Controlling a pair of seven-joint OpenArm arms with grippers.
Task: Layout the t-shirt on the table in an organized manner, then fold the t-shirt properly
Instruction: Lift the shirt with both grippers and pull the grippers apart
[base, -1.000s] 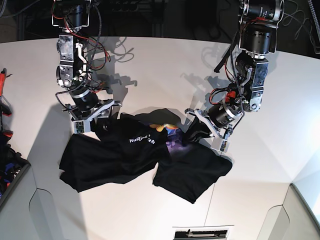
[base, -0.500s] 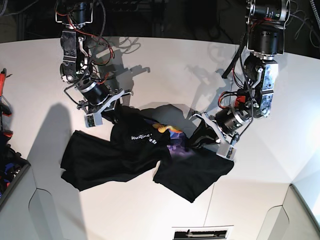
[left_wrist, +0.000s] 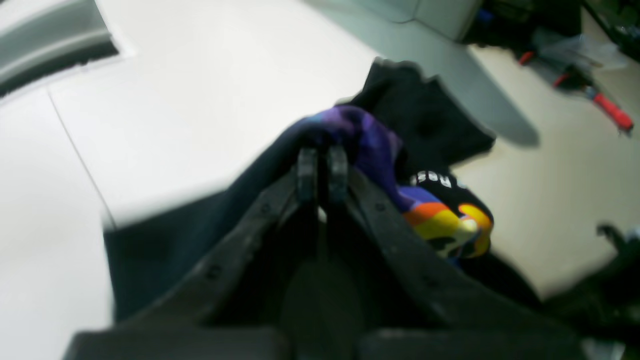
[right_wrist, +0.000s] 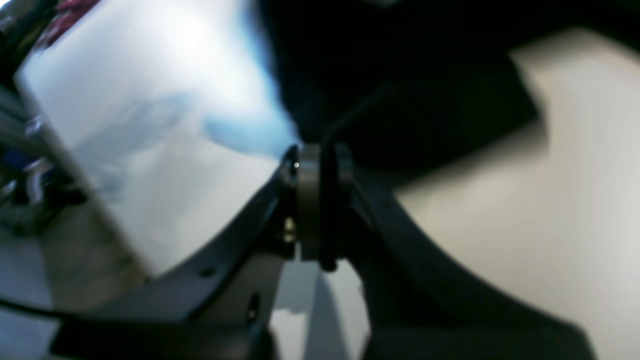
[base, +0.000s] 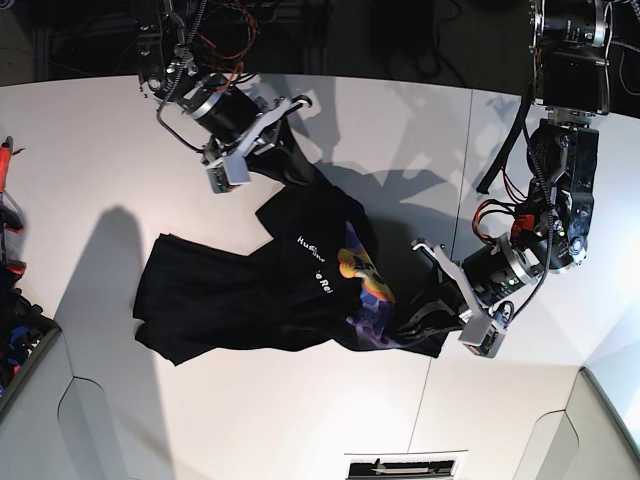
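Black t-shirt (base: 240, 300) with white lettering and an orange-yellow graphic on purple-blue, lying on a plain white table (base: 90, 150).

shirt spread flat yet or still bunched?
Bunched. The t-shirt is twisted and creased on the table, graphic crumpled, one end lifted by the right gripper, the other pinched by the left gripper.

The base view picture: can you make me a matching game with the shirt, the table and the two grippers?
Things:
1. t-shirt
2. table
3. left gripper
4. right gripper

Descriptions:
A. white and smooth
B. black, crumpled, with a sun picture
C. shut on cloth near the picture's top
D. shut on cloth near the lower right

Pairs: 1-B, 2-A, 3-D, 4-C
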